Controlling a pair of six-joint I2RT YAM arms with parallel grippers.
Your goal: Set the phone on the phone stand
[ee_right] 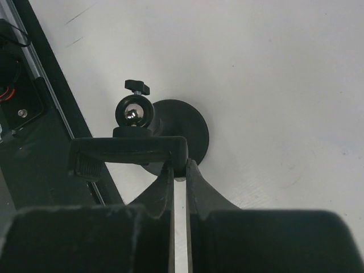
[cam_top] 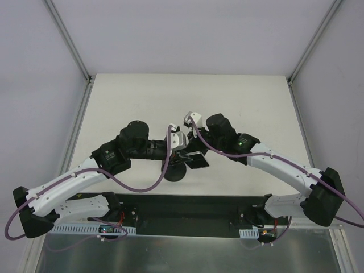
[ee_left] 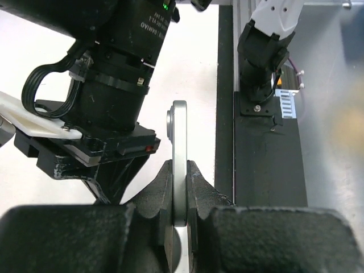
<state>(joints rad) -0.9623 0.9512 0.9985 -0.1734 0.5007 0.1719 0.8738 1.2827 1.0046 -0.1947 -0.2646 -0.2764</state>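
L gripper (ee_left: 180, 168) is clamped tight on the phone (ee_left: 180, 128) — I see it edge-on, silver rim upright btwn the fingers. R gripper (ee_right: 179, 170) is pinched shut right at the end of the phone stand (ee_right: 129, 149) cradle. Stand's disc base sits on the table (ee_right: 273, 85) — can't tell if the phone's seated.

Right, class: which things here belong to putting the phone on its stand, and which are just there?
Job: phone, phone stand, left claw, right claw.
Just there: table, black mounting plate.
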